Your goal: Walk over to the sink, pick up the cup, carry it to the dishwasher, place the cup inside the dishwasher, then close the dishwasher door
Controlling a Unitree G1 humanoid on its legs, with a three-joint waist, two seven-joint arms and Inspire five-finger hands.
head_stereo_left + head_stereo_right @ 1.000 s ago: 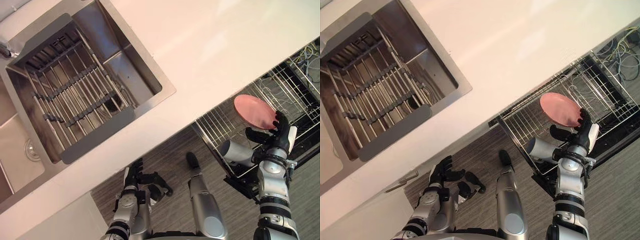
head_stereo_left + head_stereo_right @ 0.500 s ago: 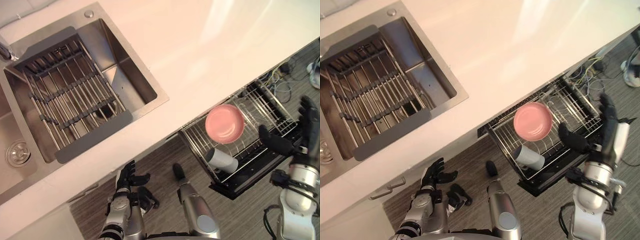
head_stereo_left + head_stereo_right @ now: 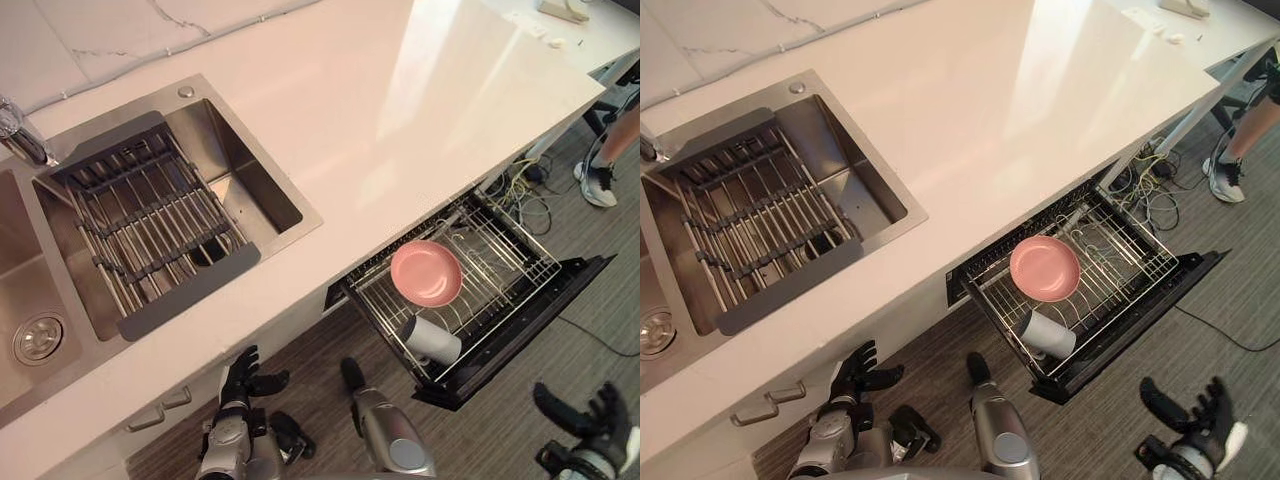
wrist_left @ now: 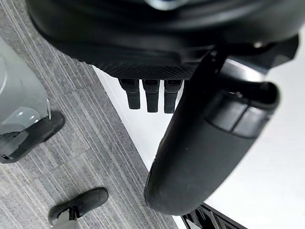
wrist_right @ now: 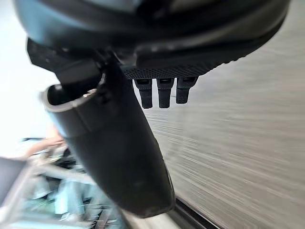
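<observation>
Cup (image 3: 432, 339) lies on its side in the dishwasher rack (image 3: 500, 255), at its outer corner, just beside pink bowl (image 3: 426, 272). Door (image 3: 525, 325) open. Left hand (image 3: 241, 375) and right hand (image 3: 585, 415) low over the floor, fingers straight, empty.

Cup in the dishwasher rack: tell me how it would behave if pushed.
The cup lies on its side, so it would probably roll on the rack wires. Its smooth wall looks slippery to grip. It seems rigid.

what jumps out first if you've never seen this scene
The pink bowl in the pulled-out dishwasher rack below the white counter, with the pale cup lying on its side beside it, nearer the robot. Next, the steel sink with a dark roll-up rack across it, at the counter's left.
</observation>
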